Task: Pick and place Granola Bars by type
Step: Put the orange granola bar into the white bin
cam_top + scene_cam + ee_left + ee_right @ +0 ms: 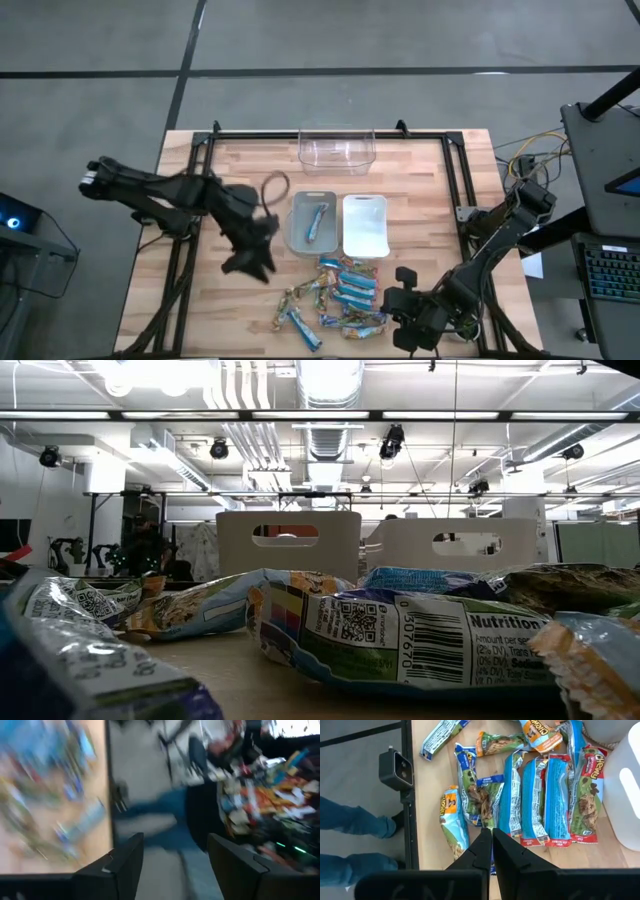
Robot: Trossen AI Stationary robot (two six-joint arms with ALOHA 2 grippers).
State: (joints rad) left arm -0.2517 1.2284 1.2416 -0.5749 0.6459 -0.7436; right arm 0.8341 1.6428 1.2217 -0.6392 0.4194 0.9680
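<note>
Several granola bars [335, 295], some in blue wrappers and others greenish-tan, lie in a loose pile near the table's front edge; they fill the right wrist view [535, 795] and the low view [400, 635]. One blue bar [316, 222] lies inside the grey bin [297, 240]. My left gripper [250, 262] hangs left of that bin, open [175, 840], with nothing between its fingers. My right gripper [395, 300] stands at the pile's right side, shut [491, 832], its tips over the bars.
A white bin [365, 250] stands right of the grey one, and a clear bin [336, 160] stands at the far edge. A brown cable loop on my left arm shows left of the grey bin. A small camera block [395, 767] sits at the front edge. A person's legs [350, 822] show beyond that edge.
</note>
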